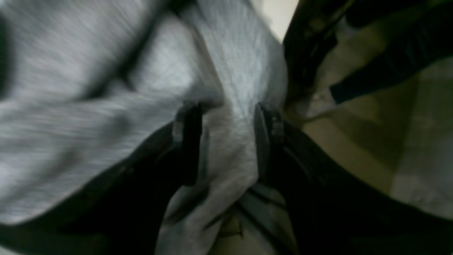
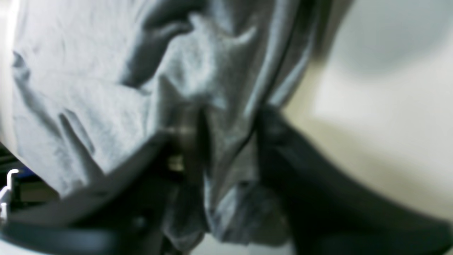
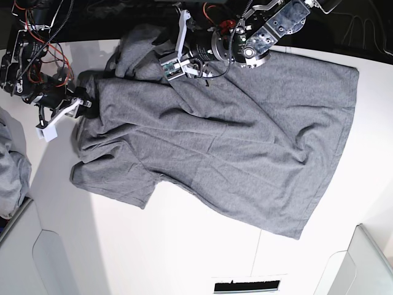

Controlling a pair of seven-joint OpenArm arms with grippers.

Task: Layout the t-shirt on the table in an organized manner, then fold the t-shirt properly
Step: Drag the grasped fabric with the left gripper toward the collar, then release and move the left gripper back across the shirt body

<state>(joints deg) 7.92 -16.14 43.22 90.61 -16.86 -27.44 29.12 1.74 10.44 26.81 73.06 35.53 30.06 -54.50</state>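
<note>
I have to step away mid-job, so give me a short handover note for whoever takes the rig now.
Left end effector: part open around a fold of the heather grey jersey t-shirt, near the collar end at the table's far edge.
Right end effector: grey cloth sits between its fingers at the shoulder and sleeve side; a firm grip cannot be confirmed.
Shirt: lying on the smooth white table, hem end roughly flat, collar end and sleeves bunched and wrinkled.
Done: partly spread.
Left: flatten collar and sleeves, then fold.

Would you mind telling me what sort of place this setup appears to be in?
Probably a robotics lab workbench: a white table, two arms with exposed wiring handling a grey t-shirt, and light grey bins at the edges.
</note>
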